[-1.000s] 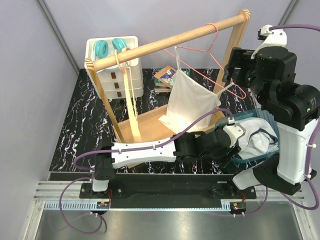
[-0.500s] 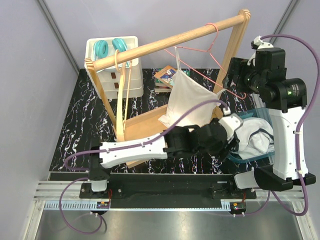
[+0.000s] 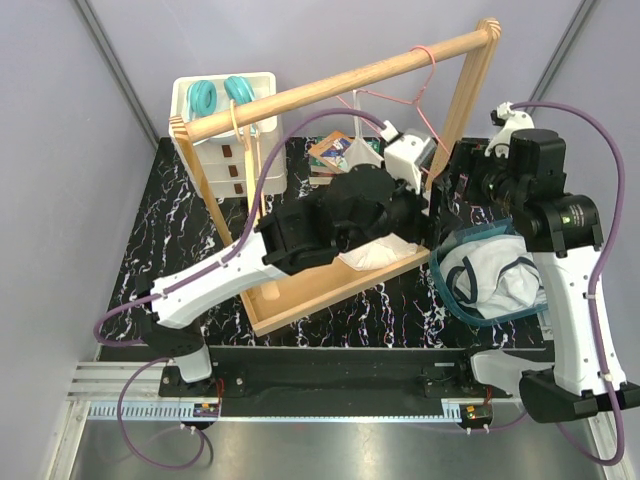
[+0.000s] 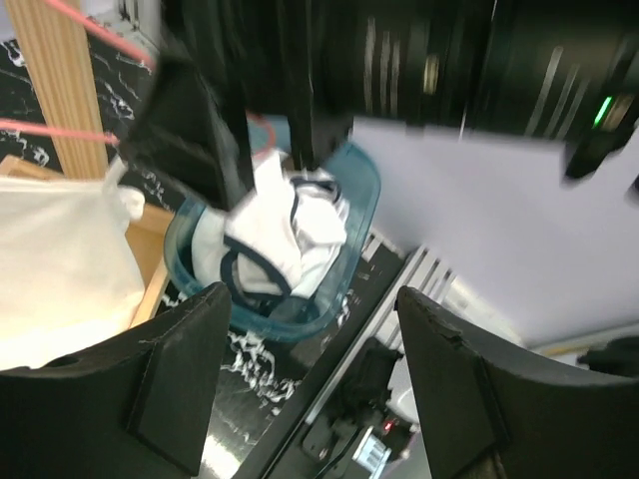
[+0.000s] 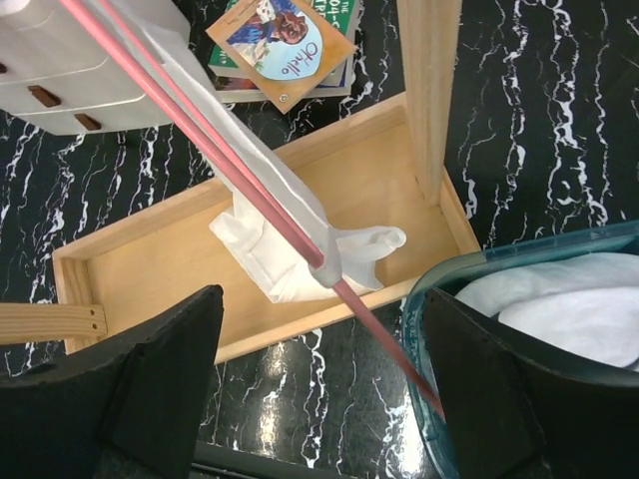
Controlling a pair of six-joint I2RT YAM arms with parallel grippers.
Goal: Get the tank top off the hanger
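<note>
At the rack's (image 5: pixel 429 90) right post, the tank top (image 5: pixel 290 264) hangs on its hanger (image 5: pixel 384 340).
We see the left hand (image 4: pixel 312 299) released and empty, the right hand (image 5: pixel 321 319) released astride wire and strap; closing on both, we judge, would pin the strap and drag the hanger along.

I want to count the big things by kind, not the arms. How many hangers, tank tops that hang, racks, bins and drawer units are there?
hanger: 2
tank top, hanging: 1
rack: 1
bin: 1
drawer unit: 1
Total: 6
</note>
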